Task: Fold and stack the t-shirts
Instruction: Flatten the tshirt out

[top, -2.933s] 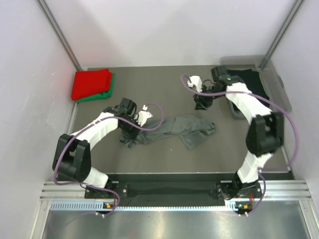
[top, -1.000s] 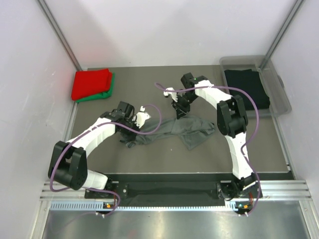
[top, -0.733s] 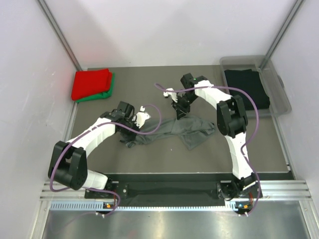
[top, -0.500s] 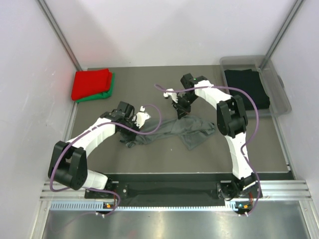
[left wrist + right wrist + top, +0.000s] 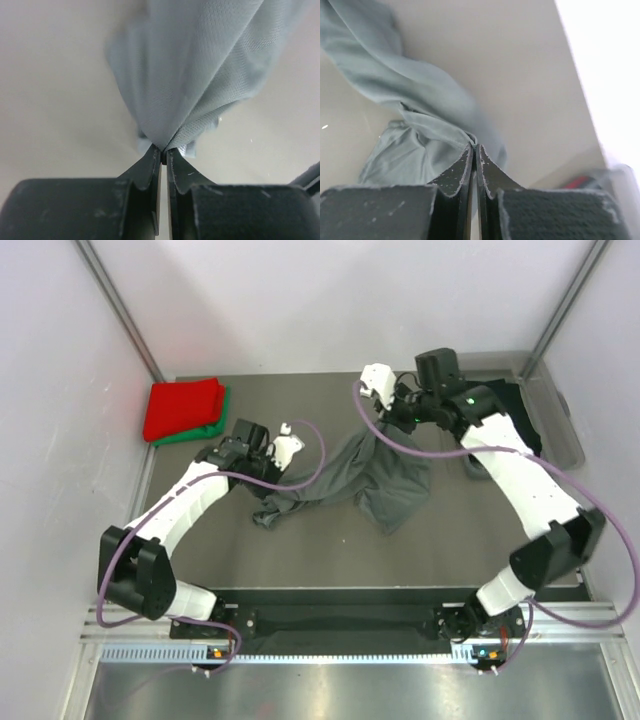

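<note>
The dark grey t-shirt point(image 5: 372, 472) hangs bunched over mid-counter point(image 5: 300, 560), held up at two points. The left tool point(image 5: 163, 156), its arm stretched forward, is clamped on the shirt's left end; the right tool point(image 5: 474, 151), its arm arched in from the right, pinches the far edge. That arm hides most of the black t-shirt point(image 5: 515, 398) in the clear tub point(image 5: 562, 428); the red t-shirt point(image 5: 183, 407) covers the green t-shirt point(image 5: 218, 423)

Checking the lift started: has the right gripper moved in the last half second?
Yes. The right gripper went toward the back wall and nearer the clear tub, pulling the grey shirt along.
</note>
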